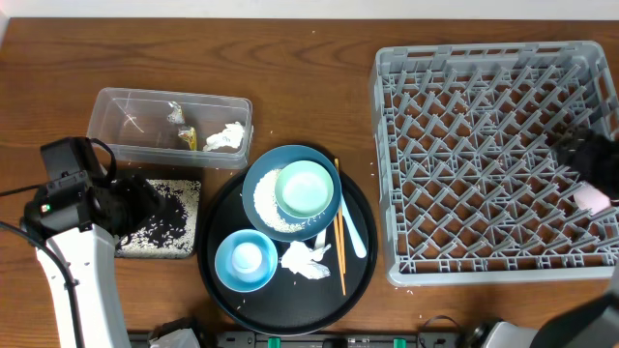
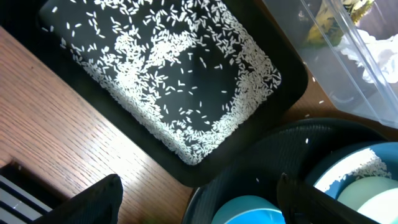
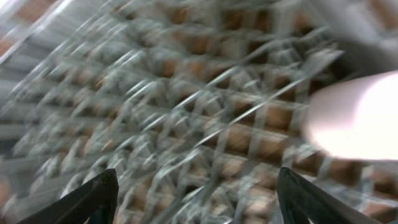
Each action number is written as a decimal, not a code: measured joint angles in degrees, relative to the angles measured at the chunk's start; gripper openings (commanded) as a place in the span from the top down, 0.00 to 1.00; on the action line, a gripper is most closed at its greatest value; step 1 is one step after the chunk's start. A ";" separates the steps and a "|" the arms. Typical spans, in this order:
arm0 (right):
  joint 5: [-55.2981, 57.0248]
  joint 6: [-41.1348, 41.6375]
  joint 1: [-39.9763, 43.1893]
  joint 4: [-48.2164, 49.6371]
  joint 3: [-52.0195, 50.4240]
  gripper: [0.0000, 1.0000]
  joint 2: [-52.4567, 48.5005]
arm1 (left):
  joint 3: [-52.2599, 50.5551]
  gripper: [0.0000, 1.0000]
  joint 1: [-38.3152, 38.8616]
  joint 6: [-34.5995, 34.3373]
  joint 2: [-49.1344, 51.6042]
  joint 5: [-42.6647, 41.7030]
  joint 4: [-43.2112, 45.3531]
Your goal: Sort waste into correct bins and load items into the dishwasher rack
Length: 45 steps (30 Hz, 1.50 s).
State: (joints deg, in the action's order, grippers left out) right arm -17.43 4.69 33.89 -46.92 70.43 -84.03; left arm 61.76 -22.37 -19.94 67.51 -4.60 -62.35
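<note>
On the round tray [image 1: 290, 304] I counted one dish [image 1: 259, 184], two bowls, green [image 1: 305, 188] and blue [image 1: 232, 266], one napkin [image 1: 305, 259], one spoon [image 1: 356, 237] and two chopsticks [image 1: 339, 232]. Left of it, the flat tray [image 2: 297, 81] held rice [image 2: 155, 93]. The tub [image 1: 121, 121] beyond held wrappers [image 1: 187, 137]. Right of it, the rack [image 1: 464, 145] held one pink cup [image 1: 592, 199]. The left fingers [image 2: 93, 202] and right fingers [image 3: 93, 199] stood wide apart, gripping nothing.

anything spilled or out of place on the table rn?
Minor spill only: a few stray rice grains lie on the bare wood between the flat black tray and the clear tub. A rice heap sits on the dark-blue dish beside the pale-green bowl. Nothing looks tipped or broken.
</note>
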 measured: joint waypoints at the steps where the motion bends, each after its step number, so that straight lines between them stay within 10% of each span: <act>1: -0.63 -0.42 -1.42 -2.01 0.02 0.22 1.44 | 0.00 0.19 0.24 0.02 0.00 -0.20 0.02; 28: 4.20 -1.99 -19.26 -21.49 0.42 0.18 4.59 | -0.02 0.19 59.54 3.21 8.81 -3.28 4.20; 45: 4.24 -1.99 -19.26 -21.62 0.42 0.18 4.59 | -0.02 0.19 67.12 1.75 23.74 -4.24 4.42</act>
State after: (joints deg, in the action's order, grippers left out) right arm -13.19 2.70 14.63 -68.53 70.85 -79.44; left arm 61.73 44.75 -18.20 91.24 -8.84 -57.93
